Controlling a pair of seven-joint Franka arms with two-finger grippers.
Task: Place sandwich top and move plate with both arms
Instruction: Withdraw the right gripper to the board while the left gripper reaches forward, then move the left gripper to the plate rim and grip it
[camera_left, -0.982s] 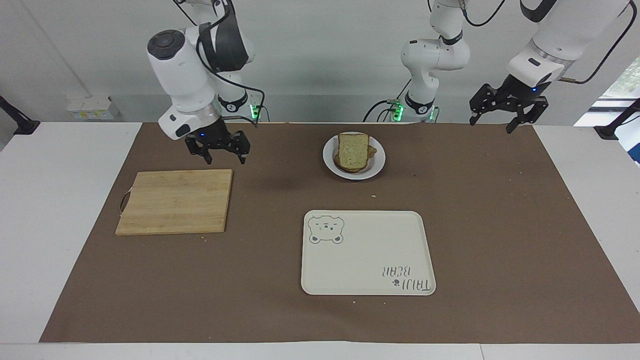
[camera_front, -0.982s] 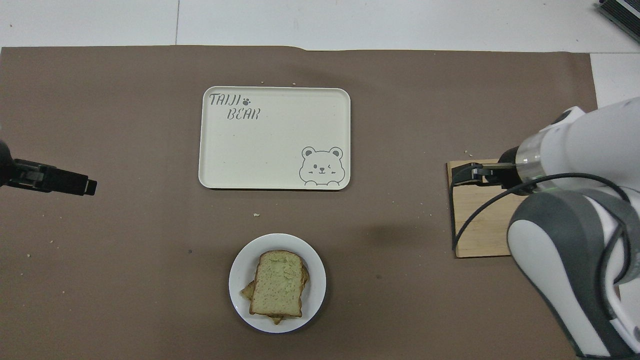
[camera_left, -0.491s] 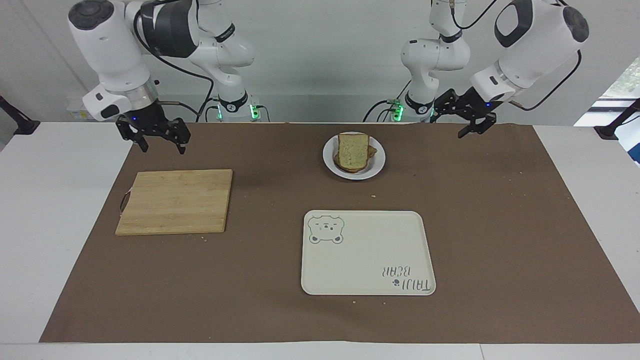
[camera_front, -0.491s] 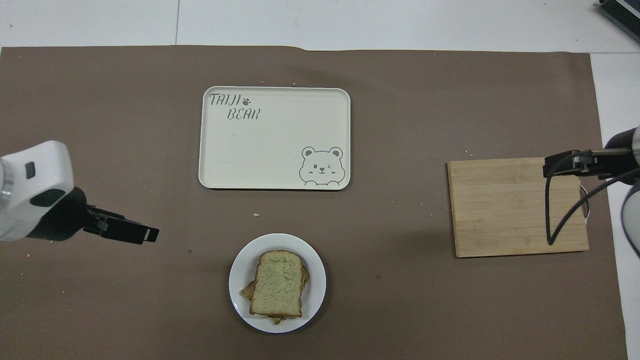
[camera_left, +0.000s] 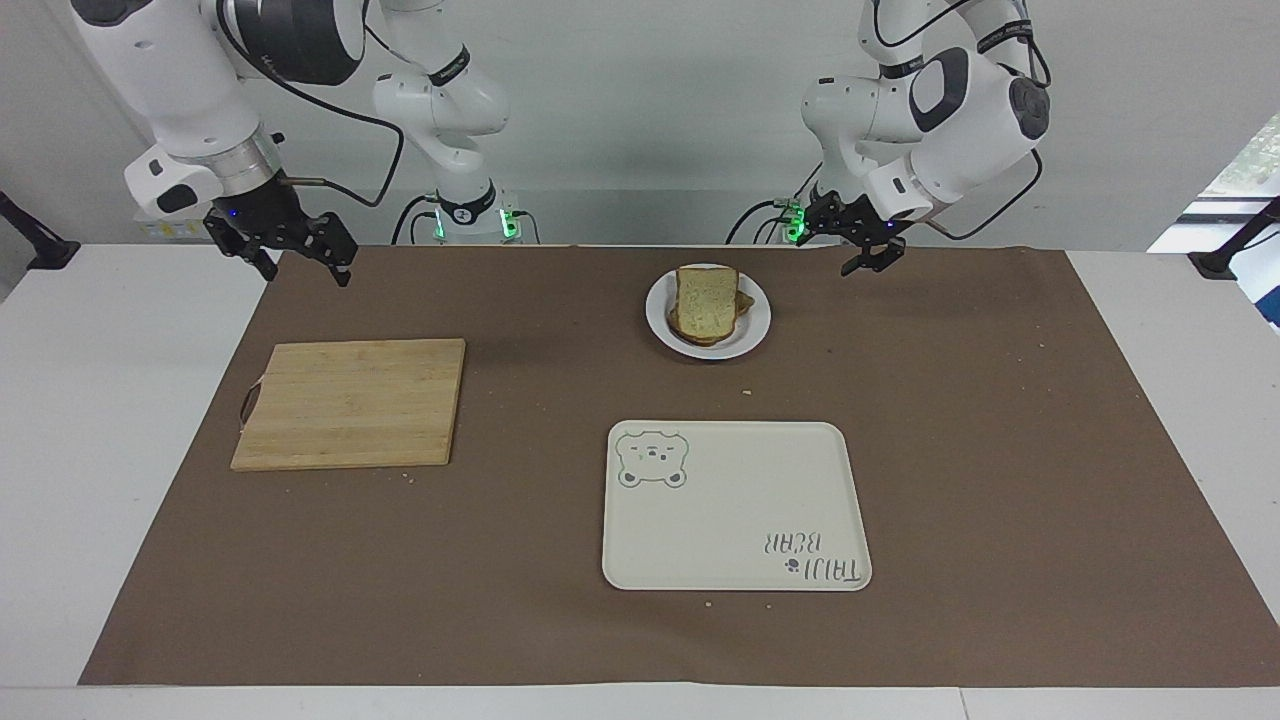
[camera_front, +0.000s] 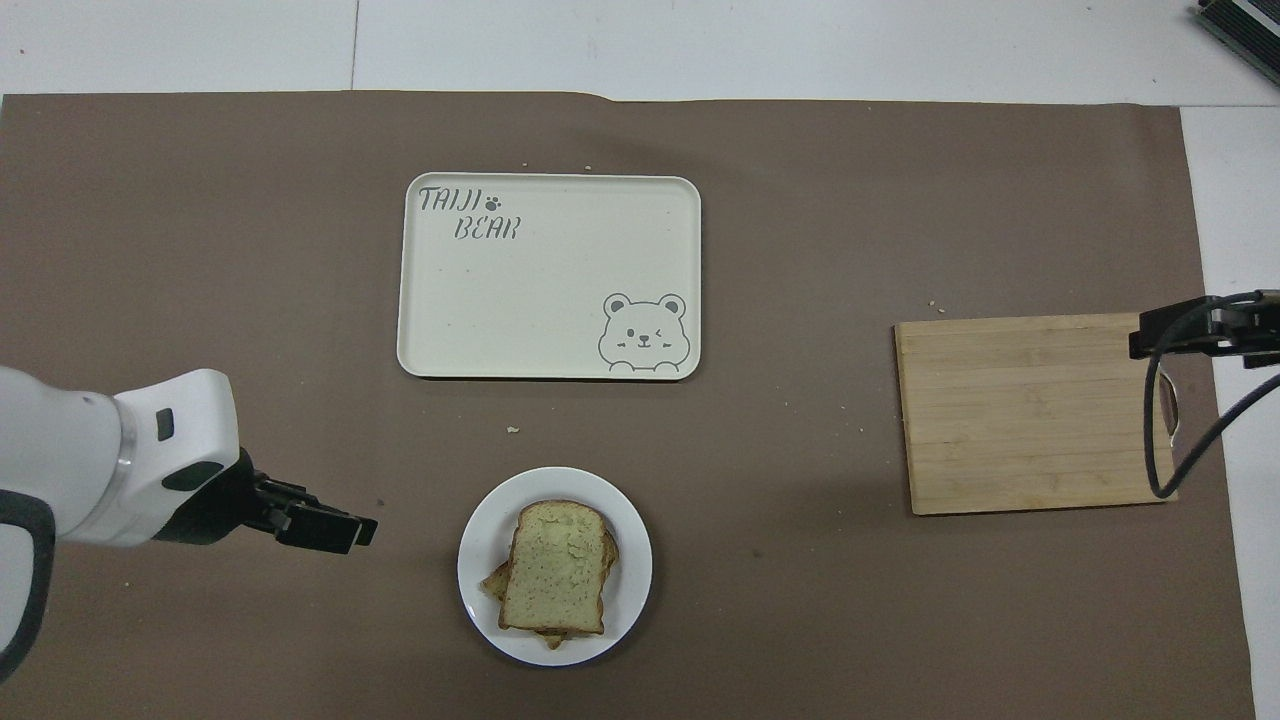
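Note:
The sandwich top (camera_left: 706, 298), a pale slice with brown crust, lies on a stack of bread on the small white plate (camera_left: 757, 325). The plate stands on the brown mat close to the robots. In the overhead view the slice (camera_front: 556, 570) covers less than half of the plate (camera_front: 632, 560). My left gripper (camera_left: 835, 255) is open and empty, up in the air beside the plate toward the left arm's end, apart from it. It also shows in the overhead view (camera_front: 340, 528). My right gripper (camera_left: 308, 275) is open and empty, raised over the mat's corner by the cutting board, and shows in the overhead view (camera_front: 1165, 335).
A cream rectangular tray (camera_left: 735, 505) with a bear drawing lies farther from the robots than the plate, also in the overhead view (camera_front: 548, 275). A wooden cutting board (camera_left: 352, 402) lies toward the right arm's end. Crumbs dot the brown mat (camera_left: 1000, 450).
The left gripper has swung in from the left arm's end toward the plate. The right gripper has lifted off the cutting board and pulled out toward the right arm's end.

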